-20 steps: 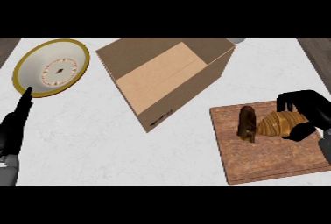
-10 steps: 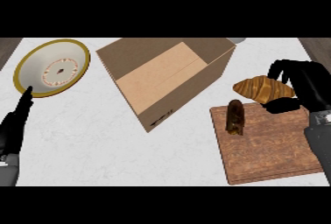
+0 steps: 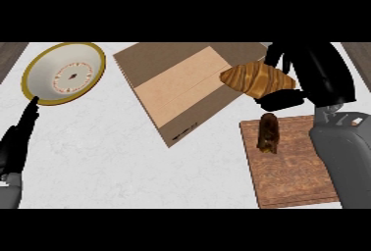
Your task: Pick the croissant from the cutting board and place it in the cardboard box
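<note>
My right hand (image 3: 313, 73) is shut on the golden-brown croissant (image 3: 255, 80) and holds it in the air over the right edge of the open cardboard box (image 3: 181, 86). The thumb (image 3: 279, 101) curls under the croissant. Below it lies the wooden cutting board (image 3: 290, 169) with a dark brown oblong pastry (image 3: 268, 133) resting on its upper left part. My left hand (image 3: 18, 142) rests at the left edge, fingers straight and pointing up toward the plate.
A white plate with a gold rim (image 3: 64, 73) sits at the upper left of the pale marble counter (image 3: 109, 166). My grey right forearm (image 3: 344, 157) covers the board's right side.
My right hand has lifted the croissant off the cutting board and carried it up and to the left, reaching the box's right edge. The dark pastry stayed on the board. The left hand has not moved.
</note>
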`<move>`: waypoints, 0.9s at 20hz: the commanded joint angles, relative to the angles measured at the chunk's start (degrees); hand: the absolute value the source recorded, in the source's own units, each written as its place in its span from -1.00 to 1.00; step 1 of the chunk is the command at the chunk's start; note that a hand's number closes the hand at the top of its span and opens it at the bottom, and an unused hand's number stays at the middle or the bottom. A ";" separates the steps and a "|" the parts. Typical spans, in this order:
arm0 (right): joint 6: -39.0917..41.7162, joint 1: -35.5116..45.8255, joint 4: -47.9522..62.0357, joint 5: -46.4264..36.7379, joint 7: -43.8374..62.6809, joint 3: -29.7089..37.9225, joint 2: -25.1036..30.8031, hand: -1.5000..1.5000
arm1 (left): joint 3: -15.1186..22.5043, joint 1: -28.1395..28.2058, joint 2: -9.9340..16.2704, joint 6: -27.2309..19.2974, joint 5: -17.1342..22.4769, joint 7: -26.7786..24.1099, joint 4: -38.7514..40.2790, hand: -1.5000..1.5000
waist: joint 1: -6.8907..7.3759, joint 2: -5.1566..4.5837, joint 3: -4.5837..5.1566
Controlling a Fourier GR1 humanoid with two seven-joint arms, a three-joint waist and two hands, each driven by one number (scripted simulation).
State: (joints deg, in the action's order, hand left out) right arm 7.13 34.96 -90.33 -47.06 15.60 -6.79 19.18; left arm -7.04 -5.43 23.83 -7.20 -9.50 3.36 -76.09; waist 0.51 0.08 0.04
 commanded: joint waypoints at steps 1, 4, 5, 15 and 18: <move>3.19 7.76 2.07 1.83 5.02 -0.02 -5.66 1.00 | 0.17 0.81 -0.19 0.75 -0.45 -0.31 -1.45 0.00 | 0.23 -0.06 -0.01; -2.49 15.44 14.37 0.99 3.84 2.17 -9.82 1.00 | 0.36 -1.72 -1.62 -0.73 -1.44 -0.79 1.76 0.00 | 0.80 -0.40 -0.01; -3.61 16.07 15.61 0.60 4.41 3.05 -10.37 1.00 | 1.81 0.32 -3.25 -2.01 -2.61 -0.30 -1.20 0.00 | 0.74 -0.27 -0.03; -12.11 33.39 43.92 2.34 2.21 10.43 -16.60 1.00 | 0.92 -2.13 -2.15 0.20 -2.13 2.18 -2.45 0.00 | 1.90 -0.69 -0.03; -14.64 37.84 51.30 2.08 2.18 11.83 -17.92 1.00 | 0.96 -2.00 -2.68 -0.03 -2.79 1.45 -0.70 0.00 | 1.72 -0.71 -0.01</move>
State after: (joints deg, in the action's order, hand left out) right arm -4.14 67.09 -48.97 -44.95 18.92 2.69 2.47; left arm -6.28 -7.38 21.49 -7.20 -11.75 3.83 -76.15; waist 2.08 -0.59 0.04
